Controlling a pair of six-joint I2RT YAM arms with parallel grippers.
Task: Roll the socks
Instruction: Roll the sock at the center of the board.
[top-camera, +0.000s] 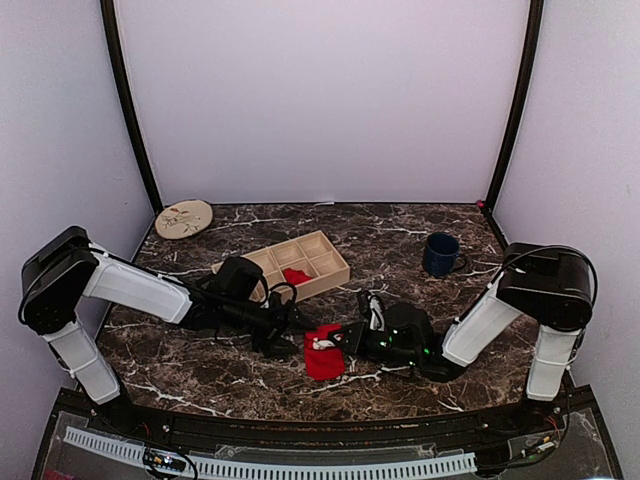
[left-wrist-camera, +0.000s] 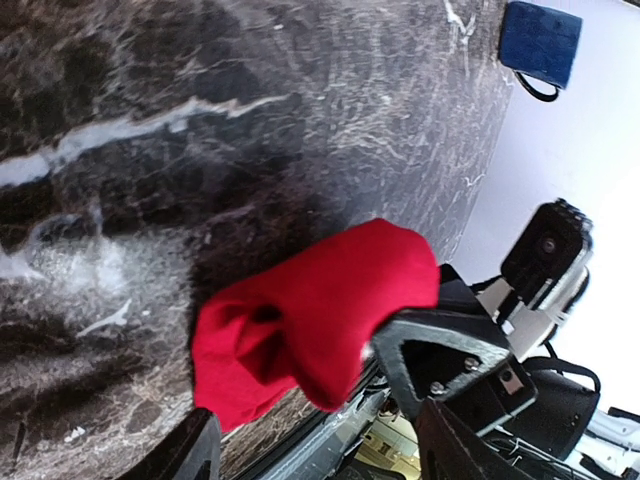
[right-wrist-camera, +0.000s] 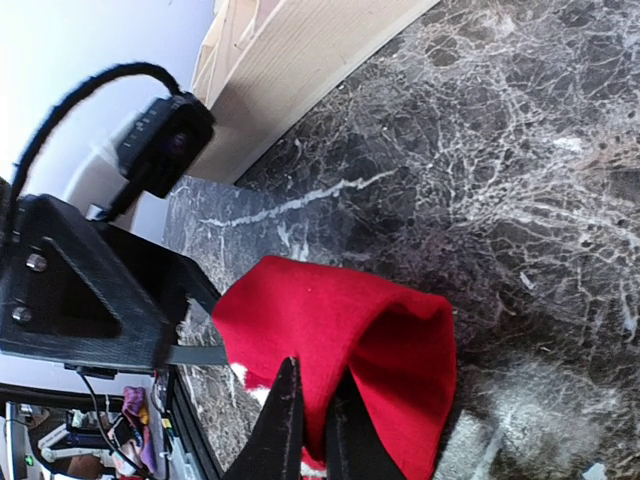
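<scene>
top external view puts the red sock (top-camera: 323, 352) on the dark marble bench (top-camera: 200, 370), near the front edge, between the two arms and bunched into a loose, folded lump, not a tight roll. the right hand (right-wrist-camera: 315, 430) is closed on it: in the right wrist view the two fingers pinch a fold of red fabric at the sock's near edge. the left hand (left-wrist-camera: 320, 450) is spread wide, its fingers standing either side of the sock's end without clamping it; whether one finger brushes the cloth i cannot tell.

behind them a wooden divider tray (top-camera: 300, 262) holds another red piece (top-camera: 295, 275), probably a finished sock, in one of its near compartments. a blue mug (top-camera: 440, 254) stands well apart at the right and a round plate (top-camera: 183, 218) at the far left corner.

my reading is that the rolling is partway done, with the right hand anchoring the bundle while the left is free to re-grip. the next move calls for the left hand to take the loose end and tuck or turn it over the bundle, keeping the right pinch firm so the folds do not spring open.
</scene>
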